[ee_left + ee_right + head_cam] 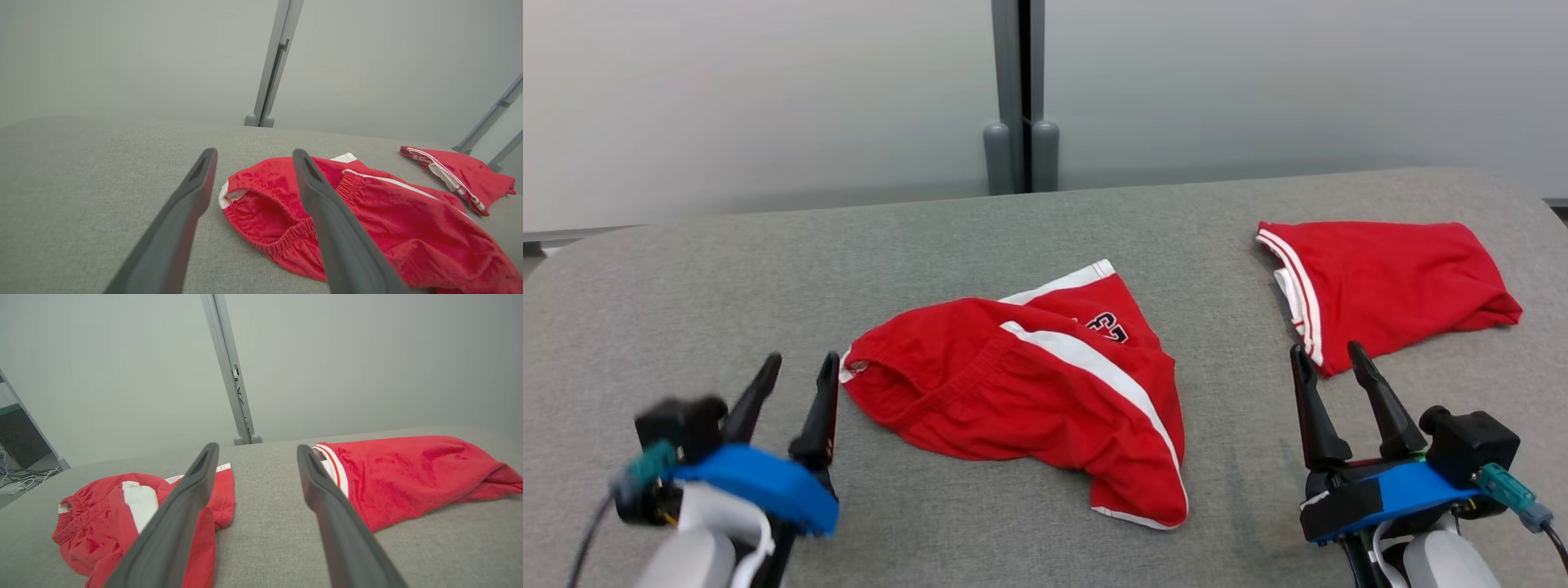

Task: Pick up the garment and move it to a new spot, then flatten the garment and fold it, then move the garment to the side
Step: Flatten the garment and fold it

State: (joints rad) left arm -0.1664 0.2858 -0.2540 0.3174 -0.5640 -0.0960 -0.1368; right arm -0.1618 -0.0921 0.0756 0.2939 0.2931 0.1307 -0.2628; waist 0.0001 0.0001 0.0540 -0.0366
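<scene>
Shorts (1029, 392), red with white stripes, lie in a crumpled heap in the middle of the grey table (768, 261). The stretchy waistband (960, 371) is on the left side of the shorts and gapes open. A dark print on the far part of the shorts may be numbers, but it is hard to read. The left gripper (801, 359) is just left of the shorts, close to the waistband but not touching it. Its two fingers are spread wide with nothing between them. The right gripper (1325, 349) is well to the right of the shorts, its fingers spread wide too and holding nothing. Farther right of the shorts and a bit farther back lies a second red garment (1388, 286), folded, with white trim. A grey post (1017, 98) stands behind the shorts, past the table's far edge.
</scene>
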